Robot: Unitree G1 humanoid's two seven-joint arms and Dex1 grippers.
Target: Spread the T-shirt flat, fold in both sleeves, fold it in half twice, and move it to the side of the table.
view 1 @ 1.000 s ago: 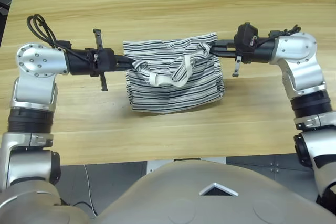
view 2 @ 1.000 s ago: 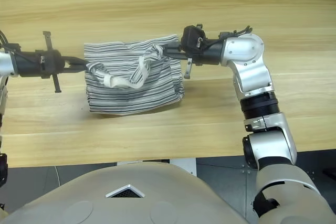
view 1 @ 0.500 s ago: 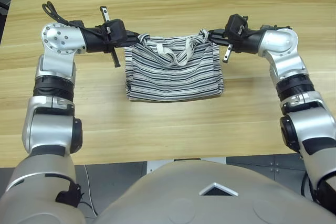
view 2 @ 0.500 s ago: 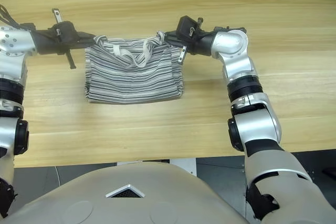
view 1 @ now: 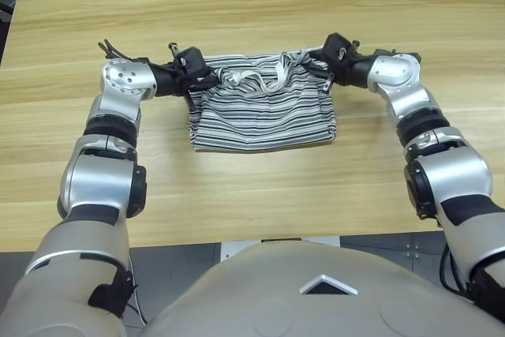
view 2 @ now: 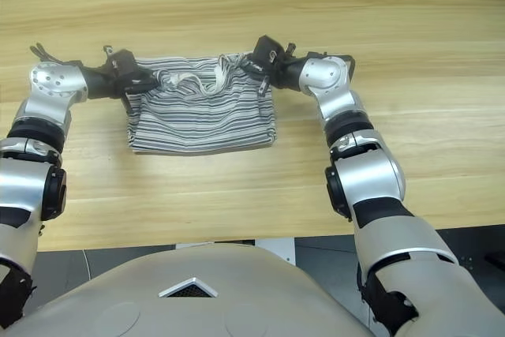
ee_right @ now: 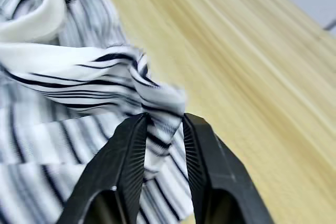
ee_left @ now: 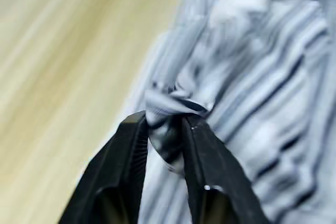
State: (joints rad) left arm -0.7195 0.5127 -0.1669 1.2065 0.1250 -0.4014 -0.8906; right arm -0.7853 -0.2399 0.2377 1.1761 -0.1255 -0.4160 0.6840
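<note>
- The striped T-shirt (view 1: 264, 116) lay on the tabletop (view 1: 237, 5) as a compact, bunched rectangle, roughly midway between my two arms.
- The left tool (ee_left: 164, 127) was clamped on a pinch of cloth at the far left corner, and the wrist view showed the fabric squeezed between its fingers.
- The right tool (ee_right: 164, 121) was clamped the same way on the far right corner.
- The shirt's long axis ran left to right, from one tool to the other. The held edge was the far one, and the rest of the cloth lay from there toward me, so I judged neither arm the nearer.
- The white neckband (view 1: 256, 78) sat crumpled along that far edge, between the tools.
- I could not make out the sleeves, count the layers, or tell whether the held edge was touching the wood or raised just off it.
</note>
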